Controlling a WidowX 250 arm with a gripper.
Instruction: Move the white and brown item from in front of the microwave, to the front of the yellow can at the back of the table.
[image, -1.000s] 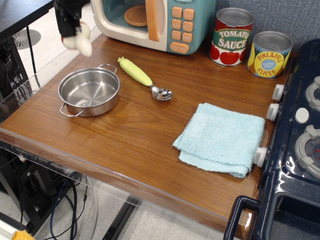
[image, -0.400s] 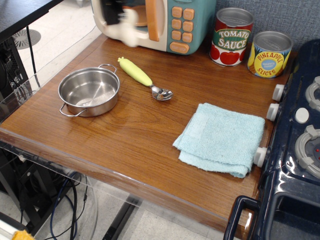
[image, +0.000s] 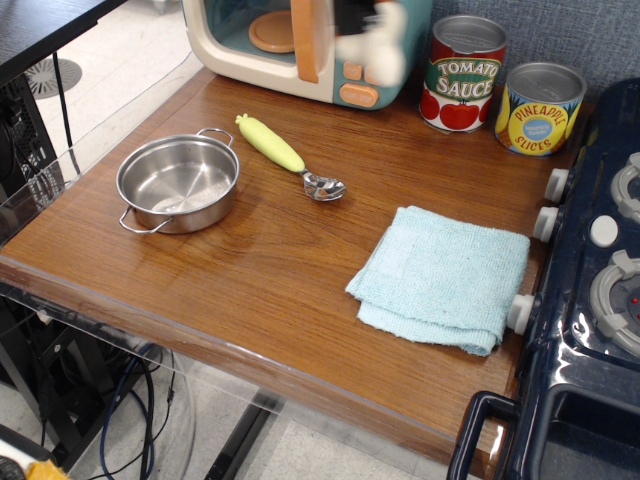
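My gripper (image: 368, 35) shows as a motion-blurred black shape at the top of the view, in the air in front of the microwave's (image: 240, 45) orange buttons. It is shut on the white and brown item (image: 386, 55); only its cream-white stem shows, blurred, and the brown cap cannot be made out. The yellow can (image: 538, 108), labelled "Pineapple Slices", stands at the back right of the table (image: 250, 270), to the right of the gripper and apart from it.
A red "Tomato Sauce" can (image: 463, 75) stands between the gripper and the yellow can. A steel pot (image: 178, 182) sits at the left, a yellow-handled spoon (image: 285, 155) beside it, a folded light-blue towel (image: 442, 275) at the right. A dark-blue toy stove (image: 600, 300) borders the right edge.
My gripper has carried the white item to the right, from above the table's left back corner, across the microwave's front, to the microwave's button panel.
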